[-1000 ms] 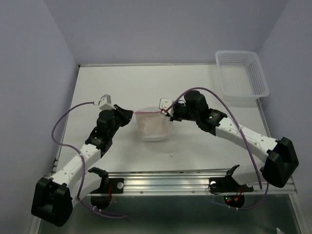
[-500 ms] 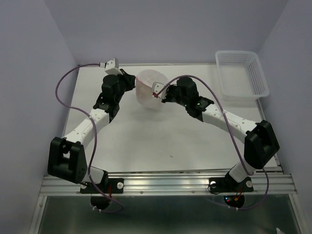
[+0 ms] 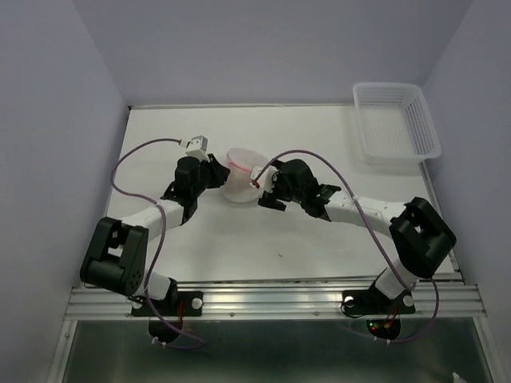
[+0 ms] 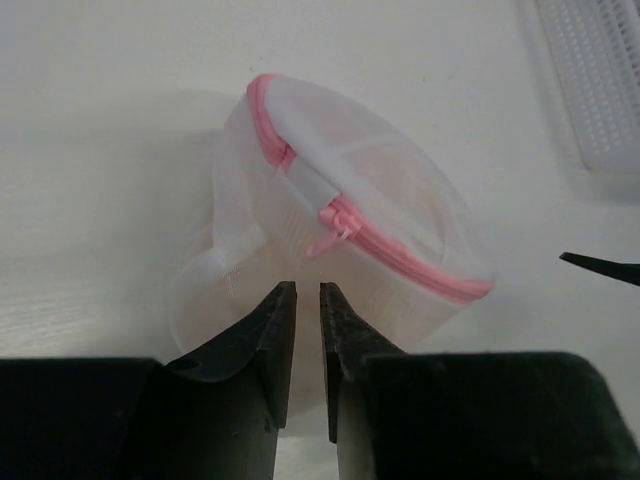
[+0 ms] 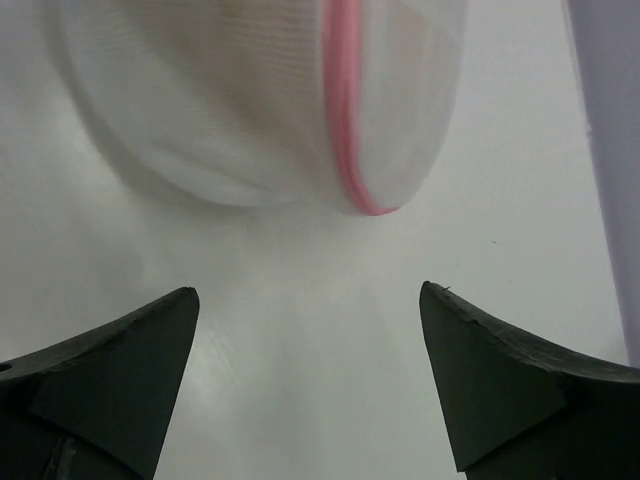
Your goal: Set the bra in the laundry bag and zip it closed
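The laundry bag (image 3: 240, 180) is seen resting on the table (image 3: 319, 136), a little toward 11 o'clock from the table's middle, with its pink zipper (image 4: 405, 262) running along the rim. The zipper pull (image 4: 333, 224) is found about midway along the stretch that shows. Through the mesh a faint beige tint is made out, taken to be the bra (image 4: 388, 168), so it lies inside the bag. The left gripper (image 3: 218, 170) is placed at the bag's 9 o'clock. Its jaws are drawn to a narrow slit in front of the bag's middle, below the zipper in its wrist view, and whether mesh is pinched between them cannot be told. The right gripper (image 3: 263, 186) is set at the bag's 4 o'clock, just beside it, its fingers (image 5: 130, 350) spread wide and nothing held. In its wrist view the bag lies at 12 o'clock, apart from both fingertips. A white basket (image 3: 397, 121) is seen well apart, at 2 o'clock from the bag, in the far right corner.
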### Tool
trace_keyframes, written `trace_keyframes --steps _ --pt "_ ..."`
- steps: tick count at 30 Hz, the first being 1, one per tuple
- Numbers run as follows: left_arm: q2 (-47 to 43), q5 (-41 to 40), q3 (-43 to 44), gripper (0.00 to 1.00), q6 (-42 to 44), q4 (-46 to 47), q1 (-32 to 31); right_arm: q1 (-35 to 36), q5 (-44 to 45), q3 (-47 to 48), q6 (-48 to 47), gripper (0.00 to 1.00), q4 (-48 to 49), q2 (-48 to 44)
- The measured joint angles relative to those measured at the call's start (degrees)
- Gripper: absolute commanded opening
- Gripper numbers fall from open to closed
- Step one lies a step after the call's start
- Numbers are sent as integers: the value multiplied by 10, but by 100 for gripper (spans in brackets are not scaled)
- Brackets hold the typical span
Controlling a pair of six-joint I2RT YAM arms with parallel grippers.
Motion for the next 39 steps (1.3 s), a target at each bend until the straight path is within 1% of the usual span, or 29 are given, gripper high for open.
trace_keyframes --steps 1,2,3,4,5,6,7,8,9,10,12,14,16,17,20,24,29,35,39 --pt "-15 4 -16 47 -2 0 -3 12 0 -14 8 100 -7 -15" --pt "-37 4 -29 49 -2 -5 -7 19 -4 -22 18 100 -15 -30" --pt "-72 3 -44 65 -5 -14 -15 30 -13 -34 30 100 -23 -58" --pt "-104 0 -54 70 -5 -17 -20 37 -24 -42 42 100 -26 -85" --pt "-143 -5 -64 71 -8 -22 -25 41 -35 -51 54 100 -26 -117" --pt "-202 -14 -72 73 -7 -30 -31 43 -49 -58 69 100 -24 -157" --pt "-235 -20 -74 75 -8 -31 -35 44 -56 -64 92 100 -13 -199" --pt "-270 -28 -74 80 -9 -30 -36 44 -55 -65 102 100 -9 -215" --pt "-299 -40 -74 94 -11 -35 -36 43 -50 -66 124 100 8 -247" --pt "-313 -49 -74 99 -16 -40 -36 42 -39 -66 146 100 24 -265" --pt "-353 -73 -82 99 -24 -62 -36 42 5 -64 183 100 46 -272" --pt "-376 -95 -84 99 -37 -96 -35 42 62 -41 225 100 52 -247" --pt "-391 -121 -84 99 -42 -128 -35 41 127 -4 261 100 50 -195" --pt "-398 -140 -80 99 -47 -157 -35 38 152 22 275 100 45 -155" --pt "-407 -194 -56 99 -63 -229 -36 29 193 90 292 100 31 -67" --pt "-424 -256 -26 99 -96 -304 -35 19 210 195 294 100 2 56" --pt "-454 -287 -26 99 -130 -358 -35 18 205 264 281 100 -19 142" --pt "-469 -315 -26 99 -155 -407 -35 23 171 261 257 100 -51 169" --pt "-471 -318 -29 99 -161 -412 -35 60 160 228 242 100 -54 167"
